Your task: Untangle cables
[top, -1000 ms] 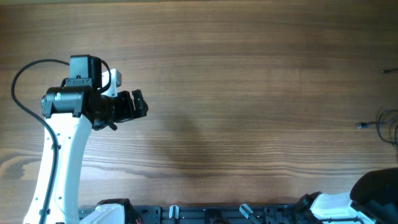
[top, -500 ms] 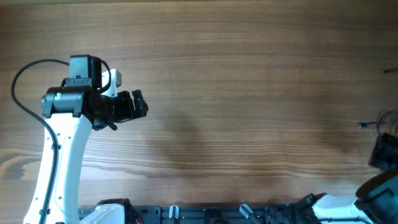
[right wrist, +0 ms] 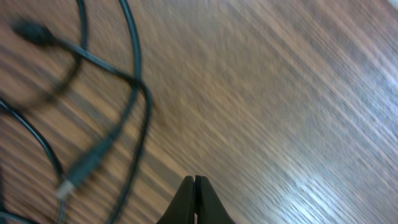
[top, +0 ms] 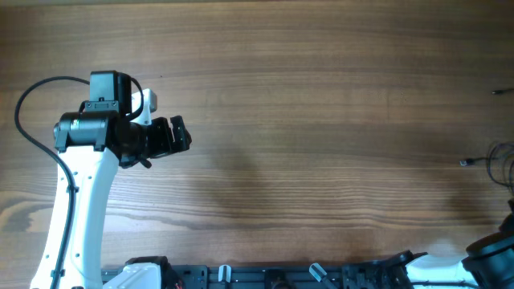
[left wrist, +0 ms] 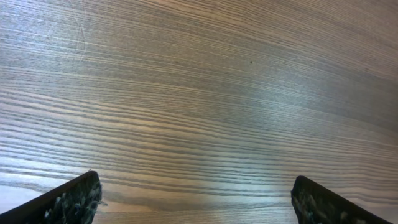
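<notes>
While the cables point(top: 499, 160) sit in a loose loop hard against the right edge of the table point(top: 305, 96), one silvery plug end point(top: 463, 163) pokes out leftward, just where it lay a second ago. No change in the tangle from above! Up close on the right wrist view, dark strands cross and curve over the wood at left, blurred, with a pale-tipped plug low down among them. The right gripper point(right wrist: 194, 185) has its two fingers pressed flat together, nothing between them, and the wires lie off to its left, apart from the tips. Half a second back its dark head hovered right beside the loop; now only the right arm point(top: 491, 255) shows, tucked into the bottom corner. Far across the table, the left gripper point(top: 180, 135) hasn't budged, jaws spread wide over bare wood, holding nothing.
</notes>
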`<control>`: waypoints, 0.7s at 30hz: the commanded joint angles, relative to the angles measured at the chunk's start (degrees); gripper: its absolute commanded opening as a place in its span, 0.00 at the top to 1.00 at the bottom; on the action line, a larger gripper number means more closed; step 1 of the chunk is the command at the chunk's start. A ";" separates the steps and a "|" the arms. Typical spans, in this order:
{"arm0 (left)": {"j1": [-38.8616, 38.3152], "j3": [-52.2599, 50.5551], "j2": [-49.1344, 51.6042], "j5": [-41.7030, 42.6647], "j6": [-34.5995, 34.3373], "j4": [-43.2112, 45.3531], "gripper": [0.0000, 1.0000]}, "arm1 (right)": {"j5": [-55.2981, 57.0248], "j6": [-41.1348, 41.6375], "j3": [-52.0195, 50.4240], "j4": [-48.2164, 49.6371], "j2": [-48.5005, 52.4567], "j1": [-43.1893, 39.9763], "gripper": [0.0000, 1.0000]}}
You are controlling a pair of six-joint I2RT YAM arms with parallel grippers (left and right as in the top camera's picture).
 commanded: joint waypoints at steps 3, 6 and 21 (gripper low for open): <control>0.20 -0.26 0.61 0.50 1.14 0.09 0.00 | 9.64 3.45 -0.33 8.55 0.11 -3.58 0.95; 0.20 -0.26 0.66 0.48 1.14 0.11 0.00 | 9.40 3.43 -0.33 11.87 0.11 -7.13 0.95; 0.20 -0.26 2.21 0.50 1.11 0.35 0.00 | 10.03 -2.62 -0.33 22.49 8.50 -10.62 0.95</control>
